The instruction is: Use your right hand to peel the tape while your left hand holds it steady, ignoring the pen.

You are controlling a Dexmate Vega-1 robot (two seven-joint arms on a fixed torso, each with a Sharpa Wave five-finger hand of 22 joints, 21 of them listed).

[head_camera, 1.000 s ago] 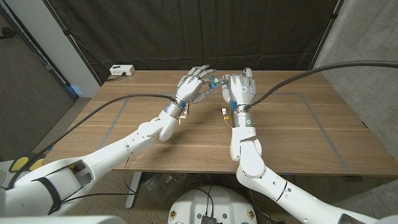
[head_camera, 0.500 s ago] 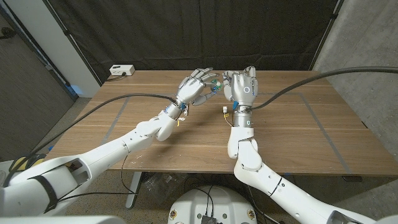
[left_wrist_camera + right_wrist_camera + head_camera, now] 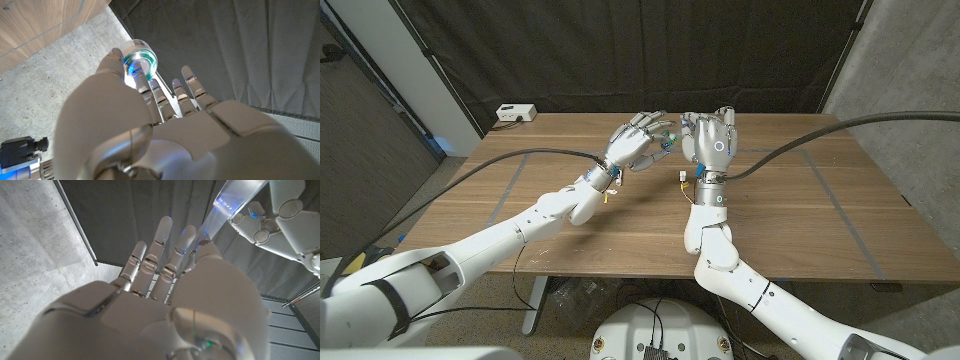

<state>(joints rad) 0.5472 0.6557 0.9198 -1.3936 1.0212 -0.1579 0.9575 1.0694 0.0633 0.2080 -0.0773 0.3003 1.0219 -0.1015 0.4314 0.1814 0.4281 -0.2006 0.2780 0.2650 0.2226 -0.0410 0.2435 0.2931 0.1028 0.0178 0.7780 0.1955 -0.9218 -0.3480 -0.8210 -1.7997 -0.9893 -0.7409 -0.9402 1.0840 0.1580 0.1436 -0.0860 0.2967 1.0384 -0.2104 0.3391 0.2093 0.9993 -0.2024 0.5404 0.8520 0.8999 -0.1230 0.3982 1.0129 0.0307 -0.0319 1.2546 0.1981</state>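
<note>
While my left robot hand [image 3: 638,143] pinches the tape roll [image 3: 139,59] aloft, my right robot hand [image 3: 710,142] grips its peeled strip [image 3: 233,197] for tension.

Wooden table [image 3: 790,215], faint tape-marked rectangle on top, white box [image 3: 516,113] at far left corner

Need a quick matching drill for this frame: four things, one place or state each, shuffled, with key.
Things:
1. tape roll
2. left hand
3. right hand
4. white power strip

Places or states:
A. at the table's far left corner
B. pulls a clear strip off the roll
C. clear ring with a green rim, held up off the table
D. grips the roll at its fingertips

Pairs: 1-C, 2-D, 3-B, 4-A
</note>
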